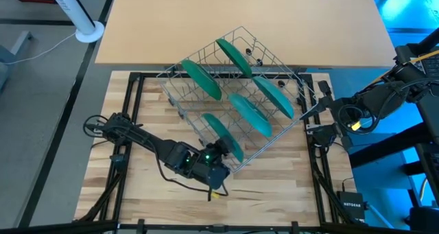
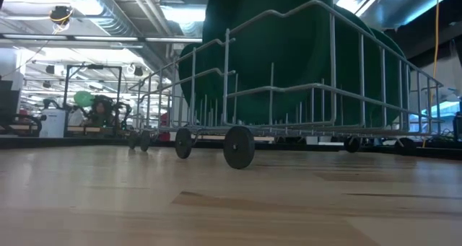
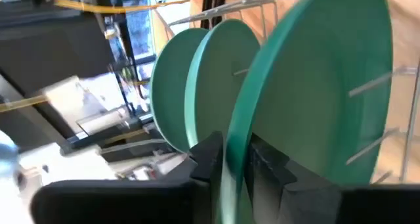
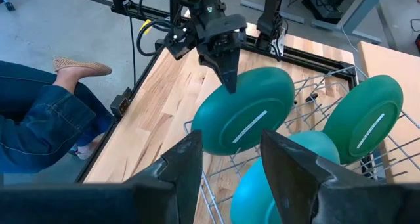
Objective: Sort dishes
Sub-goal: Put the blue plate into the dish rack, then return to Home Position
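Note:
Several dark-green plates stand on edge between the wires of the silver wire rack (image 1: 236,97), which sits turned on the wooden table. My left gripper (image 1: 221,154) is at the rack's near corner, shut on the nearest plate (image 1: 223,135), which also shows in the right wrist view (image 4: 246,112). Other plates (image 1: 203,80) (image 1: 234,56) (image 1: 274,98) stand farther back. My right gripper (image 4: 230,175) is open and empty at the rack's right side (image 1: 317,110). The low view shows the rack (image 2: 289,80) with the plates inside and no gripper. My left gripper pinches the nearest plate's rim (image 3: 231,159) between its two fingers (image 3: 209,159), one on each face. The fingers come slanting down from the table's near side onto the upper edge (image 4: 231,87). The plate stands tilted on edge, its lower part among the rack's wires.
The rack stands on small black wheels (image 2: 239,146). A black frame (image 1: 130,110) borders the wooden top. A tan table (image 1: 240,14) lies beyond the far edge. A person's legs and shoe (image 4: 46,112) show beside the table in the right wrist view.

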Motion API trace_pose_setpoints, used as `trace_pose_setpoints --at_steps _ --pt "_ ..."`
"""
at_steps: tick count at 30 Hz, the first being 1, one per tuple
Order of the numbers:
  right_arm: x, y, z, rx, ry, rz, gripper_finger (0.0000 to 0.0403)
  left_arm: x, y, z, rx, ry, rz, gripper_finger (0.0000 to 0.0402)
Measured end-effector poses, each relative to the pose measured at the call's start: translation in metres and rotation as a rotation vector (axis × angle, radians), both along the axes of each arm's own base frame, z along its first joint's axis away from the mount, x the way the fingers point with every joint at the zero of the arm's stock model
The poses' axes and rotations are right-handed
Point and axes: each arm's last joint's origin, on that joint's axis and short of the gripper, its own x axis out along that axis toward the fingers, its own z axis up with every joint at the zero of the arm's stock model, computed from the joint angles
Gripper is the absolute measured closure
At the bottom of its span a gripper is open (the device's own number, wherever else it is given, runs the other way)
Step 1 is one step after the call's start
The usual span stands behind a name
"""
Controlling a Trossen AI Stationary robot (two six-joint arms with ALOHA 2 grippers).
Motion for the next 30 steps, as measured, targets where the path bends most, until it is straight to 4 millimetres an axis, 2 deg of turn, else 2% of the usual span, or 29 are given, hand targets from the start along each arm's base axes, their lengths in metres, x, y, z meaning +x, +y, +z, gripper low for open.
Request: trace_pose_setpoints --at_steps 8,20,30 --pt "0.0 0.0 0.0 -0.001 0.001 0.0 0.0244 -0.006 -0.004 -0.003 -0.116 -0.077 0.079 0.0324" --pt "0.0 0.0 0.0 0.0 0.001 0.0 0.0244 -0.021 -0.029 -0.004 -0.267 -0.182 0.122 0.0266" --pt "0.0 0.0 0.0 0.009 0.002 -0.005 0.0244 -0.034 -0.054 -0.003 -0.393 -0.292 0.139 0.0259"
